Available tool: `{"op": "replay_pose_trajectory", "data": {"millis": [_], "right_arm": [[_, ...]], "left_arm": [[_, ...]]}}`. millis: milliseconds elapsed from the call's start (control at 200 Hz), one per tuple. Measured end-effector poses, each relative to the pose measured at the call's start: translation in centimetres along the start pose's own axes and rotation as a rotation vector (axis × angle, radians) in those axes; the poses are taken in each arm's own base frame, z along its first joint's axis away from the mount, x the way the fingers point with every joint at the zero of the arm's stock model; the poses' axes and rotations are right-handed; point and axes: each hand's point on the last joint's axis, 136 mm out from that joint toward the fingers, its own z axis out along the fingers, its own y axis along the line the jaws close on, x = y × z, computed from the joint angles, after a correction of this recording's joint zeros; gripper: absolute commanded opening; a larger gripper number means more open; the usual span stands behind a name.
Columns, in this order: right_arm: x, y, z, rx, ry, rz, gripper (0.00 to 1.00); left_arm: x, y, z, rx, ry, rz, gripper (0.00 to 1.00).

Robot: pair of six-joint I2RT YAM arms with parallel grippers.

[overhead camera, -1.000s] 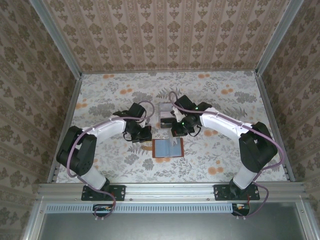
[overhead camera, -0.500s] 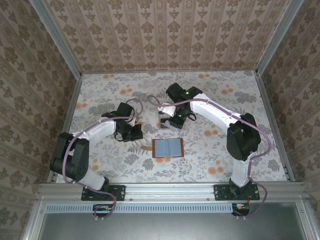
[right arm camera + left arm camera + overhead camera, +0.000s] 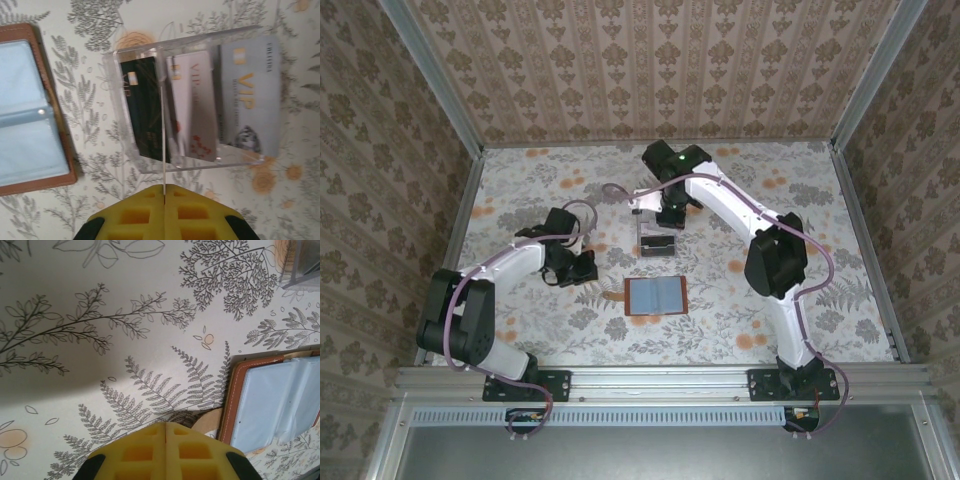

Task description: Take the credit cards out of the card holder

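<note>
Leather card holder [image 3: 655, 296]: lies opened flat on the table [image 3: 520, 190], on the arms' side of the clear box [image 3: 658, 238] and apart from it; you will see its grey-blue pockets turned upward, which leaves them reachable from above
Pockets: in the right wrist view they look empty; no card edge shows in them
Credit cards [image 3: 192, 107]: three lie side by side inside the clear box, dark, pinkish and grey, printed faces toward the camera; the box evidently serves as your drop point
Right gripper [image 3: 164, 200]: hovers over the far part of the box, yellow pads pressed together along the seam
Doubtful item: a thin pale line runs from that seam across the box; you cannot tell from this view whether it is a partition of the box or a card seen edge-on
Left gripper [image 3: 165, 440]: pads pressed together with nothing between them, hanging low over bare table just left of the holder's brown border, not touching it; a fair reading is that it waits there to steady the holder if needed
Progress, as judged: extraction done or all but done
Your next check: confirm the pale line before you move the right arm off
Risk: a low sweep of the closed right fingers could knock the light box and spill the cards
</note>
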Motion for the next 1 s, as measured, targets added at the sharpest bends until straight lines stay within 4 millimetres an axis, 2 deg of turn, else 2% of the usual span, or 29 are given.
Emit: {"op": "replay_pose_trajectory", "data": {"millis": [160,350,800,1000], "right_arm": [[-0.7,-2.0,-0.3,0.033,0.006,-0.035,0.0],[-1.5,-3.6,0.6,0.056,0.014,-0.076,0.0],[-1.5,-4.1,3.1,0.038,0.044,-0.134,0.0],[-1.5,-4.1,3.9,0.03,0.05,-0.138,0.08]], "left_arm": [[-0.1,0.3,-0.1,-0.002,-0.003,-0.012,0.04],[-0.3,0.6,-0.2,-0.004,-0.005,-0.019,0.04],[-0.1,1.3,0.5,-0.013,0.024,-0.041,0.04],[-0.1,1.3,0.6,-0.01,0.028,-0.044,0.04]]}}
